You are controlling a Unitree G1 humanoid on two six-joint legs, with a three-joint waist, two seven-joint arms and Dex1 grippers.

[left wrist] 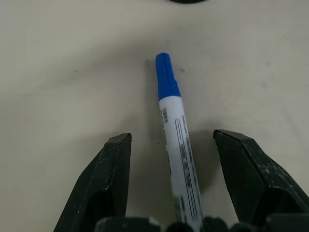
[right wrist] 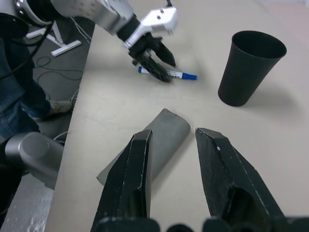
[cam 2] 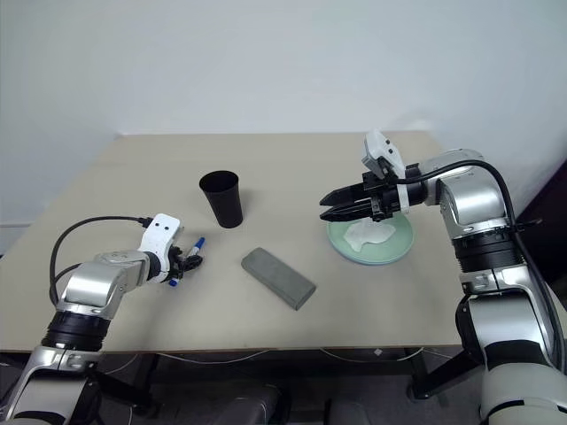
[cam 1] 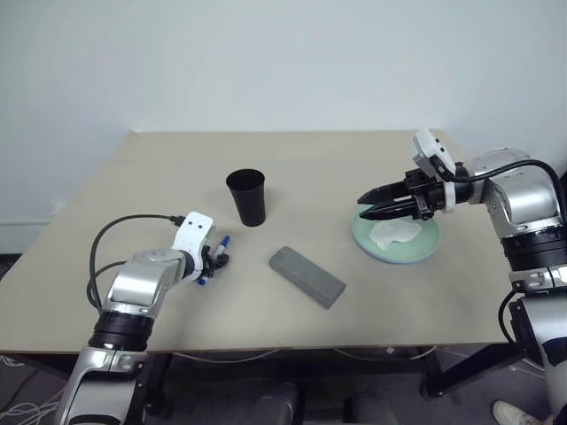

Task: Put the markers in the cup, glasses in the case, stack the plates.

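cup (cam 1: pixel 247 197) empty, tissue (cam 1: pixel 393 232) on plate (cam 1: pixel 427 249), both end effectors open

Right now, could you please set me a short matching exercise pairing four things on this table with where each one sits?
Things:
1. blue-capped white marker
2. matte black tapered cup
3. grey rectangular glasses case
4. crumpled white tissue

Places:
A. on the mint green round plate
B. lying at the table's middle, near the front edge
C. between the open fingers of the left hand
D. upright, behind the case

Pairs: 1-C, 2-D, 3-B, 4-A
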